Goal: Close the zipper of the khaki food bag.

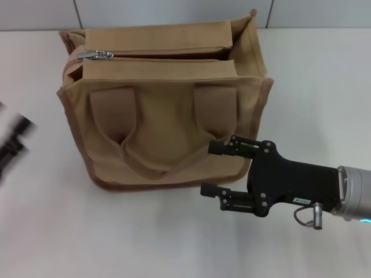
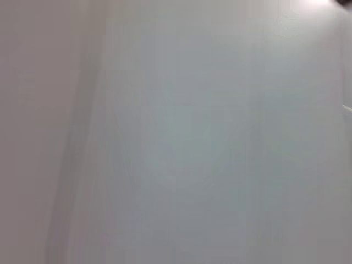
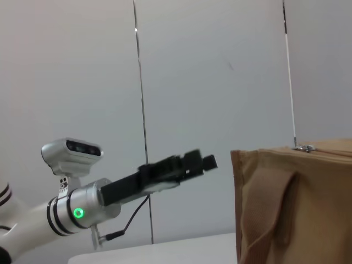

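Observation:
The khaki food bag [image 1: 165,110] stands upright in the middle of the white table, its handle straps hanging down the near side. The zipper [image 1: 168,58] runs along the top panel; its silver pull tab [image 1: 95,55] lies at the bag's left end, and a dark gap shows along the track. My right gripper [image 1: 214,169] is open and empty by the bag's near right bottom corner. My left gripper [image 1: 11,145] is a blur at the left edge, away from the bag. In the right wrist view the left gripper [image 3: 204,161] hovers beside the bag [image 3: 297,209], below the pull tab [image 3: 304,148].
The white table [image 1: 324,87] surrounds the bag. A pale panelled wall [image 3: 220,71] stands behind it. The left wrist view shows only a blank pale surface.

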`<state>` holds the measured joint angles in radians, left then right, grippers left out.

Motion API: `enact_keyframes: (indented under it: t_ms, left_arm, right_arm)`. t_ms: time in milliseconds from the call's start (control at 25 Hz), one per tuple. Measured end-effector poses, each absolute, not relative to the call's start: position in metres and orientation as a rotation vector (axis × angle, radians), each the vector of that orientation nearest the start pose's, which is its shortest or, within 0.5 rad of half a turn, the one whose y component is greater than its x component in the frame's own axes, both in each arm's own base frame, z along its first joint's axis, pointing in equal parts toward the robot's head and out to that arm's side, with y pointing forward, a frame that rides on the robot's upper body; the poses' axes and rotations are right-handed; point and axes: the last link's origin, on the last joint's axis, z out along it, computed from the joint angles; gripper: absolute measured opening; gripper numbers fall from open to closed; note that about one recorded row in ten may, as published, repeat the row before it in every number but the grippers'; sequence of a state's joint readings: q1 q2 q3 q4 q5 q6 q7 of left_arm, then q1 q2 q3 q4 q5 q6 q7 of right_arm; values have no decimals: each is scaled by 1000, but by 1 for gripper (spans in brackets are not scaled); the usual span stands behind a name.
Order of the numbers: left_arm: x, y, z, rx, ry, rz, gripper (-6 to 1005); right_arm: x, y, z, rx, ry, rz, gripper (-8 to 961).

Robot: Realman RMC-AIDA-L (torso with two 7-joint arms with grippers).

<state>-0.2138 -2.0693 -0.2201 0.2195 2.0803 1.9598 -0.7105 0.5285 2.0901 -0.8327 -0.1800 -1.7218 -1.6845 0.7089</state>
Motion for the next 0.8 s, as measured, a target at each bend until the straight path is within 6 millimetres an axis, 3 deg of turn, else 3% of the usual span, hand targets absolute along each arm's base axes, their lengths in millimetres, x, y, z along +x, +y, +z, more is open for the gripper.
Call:
enact_keyframes:
  t_ms: [120, 200, 400, 520, 800]
  left_arm:
    - [-344, 201, 41, -1661, -509, -1235, 771]
    - [-344, 208, 40, -1640, -535, -1244, 771]
    - [-331, 239, 30, -1744, -539, -1237, 770]
    - [-329, 263, 23, -1866, -545, -1138, 766]
    - [-321, 263, 20, -2066, -452, -1093, 757]
  right_arm:
    - [244, 264, -69, -2709, 173, 1135, 724]
    - [244, 264, -70, -2709, 174, 1132, 723]
    - [243, 264, -72, -2708, 176, 1133, 723]
    - [245, 263, -73, -2706, 185, 1124, 724]
    - [248, 262, -76, -2697, 203, 1094, 724]
